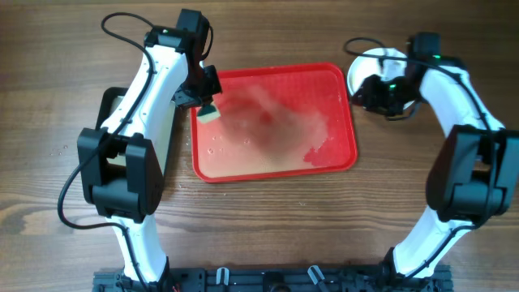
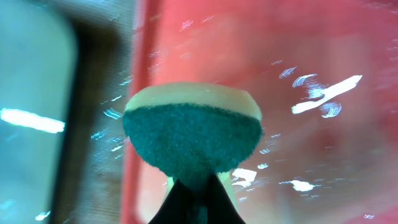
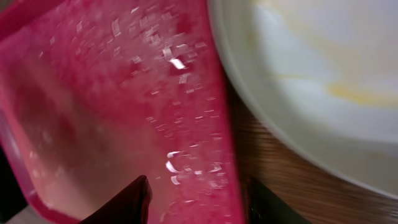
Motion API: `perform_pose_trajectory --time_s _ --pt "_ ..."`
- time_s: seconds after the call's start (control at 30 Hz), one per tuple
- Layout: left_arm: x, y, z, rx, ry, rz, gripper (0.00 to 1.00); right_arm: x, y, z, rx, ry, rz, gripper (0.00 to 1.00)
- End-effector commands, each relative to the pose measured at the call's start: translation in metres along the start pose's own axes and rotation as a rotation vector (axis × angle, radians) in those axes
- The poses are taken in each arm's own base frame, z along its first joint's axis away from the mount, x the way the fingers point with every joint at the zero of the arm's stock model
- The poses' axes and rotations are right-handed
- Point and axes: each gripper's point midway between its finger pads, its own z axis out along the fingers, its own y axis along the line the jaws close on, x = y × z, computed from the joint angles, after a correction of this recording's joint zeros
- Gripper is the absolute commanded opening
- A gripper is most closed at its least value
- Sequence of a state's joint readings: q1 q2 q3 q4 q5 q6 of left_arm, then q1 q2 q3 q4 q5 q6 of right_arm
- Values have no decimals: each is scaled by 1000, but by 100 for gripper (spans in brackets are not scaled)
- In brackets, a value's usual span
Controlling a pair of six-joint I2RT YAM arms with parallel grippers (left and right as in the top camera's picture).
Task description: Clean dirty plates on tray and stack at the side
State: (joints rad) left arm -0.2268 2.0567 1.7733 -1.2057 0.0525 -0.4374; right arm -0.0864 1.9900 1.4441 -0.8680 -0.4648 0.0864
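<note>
The red tray [image 1: 276,138] lies in the middle of the table, wet and streaked, with no plate on it. My left gripper [image 1: 204,104] is shut on a yellow sponge with a green scouring face [image 2: 193,134], held over the tray's [image 2: 311,50] far left corner. A white plate [image 1: 369,65] sits on the table right of the tray, mostly hidden by my right arm; I cannot tell how many are stacked. My right gripper [image 1: 362,93] is open and empty. In the right wrist view its fingers [image 3: 199,199] straddle the tray's right rim [image 3: 124,93], beside the plate [image 3: 323,56], which has yellowish smears.
A smaller pale tray with a dark rim [image 1: 112,104] lies left of the red tray, under my left arm; it also shows in the left wrist view [image 2: 31,93]. The wooden table surrounds both.
</note>
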Motion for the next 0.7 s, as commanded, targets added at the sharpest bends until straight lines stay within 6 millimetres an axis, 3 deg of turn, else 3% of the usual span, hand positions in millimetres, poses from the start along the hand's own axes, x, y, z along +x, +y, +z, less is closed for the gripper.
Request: perform_pose_trajectory --time_s 0.0,0.17,0.27,0.4,0.5,0.53,0.67 --pt "1 69 -11 -223 11 -86 4 7 39 2 -42 11 -121 50" --pt "9 146 -23 -269 120 -291 4 11 42 10 36 20 -164 51" --pt "17 173 -24 -286 170 -367 4 11 42 10 36 20 -163 52" --pt "17 195 -11 -283 171 -430 4 12 40 10 50 24 -162 53" --pt "10 199 -7 -273 144 -444 44 10 30 9 106 20 -162 56" --pt "7 197 -6 -269 131 -440 52 10 27 9 122 18 -166 57" --pt "1 193 -14 -253 85 -434 57 16 32 6 99 41 -176 57"
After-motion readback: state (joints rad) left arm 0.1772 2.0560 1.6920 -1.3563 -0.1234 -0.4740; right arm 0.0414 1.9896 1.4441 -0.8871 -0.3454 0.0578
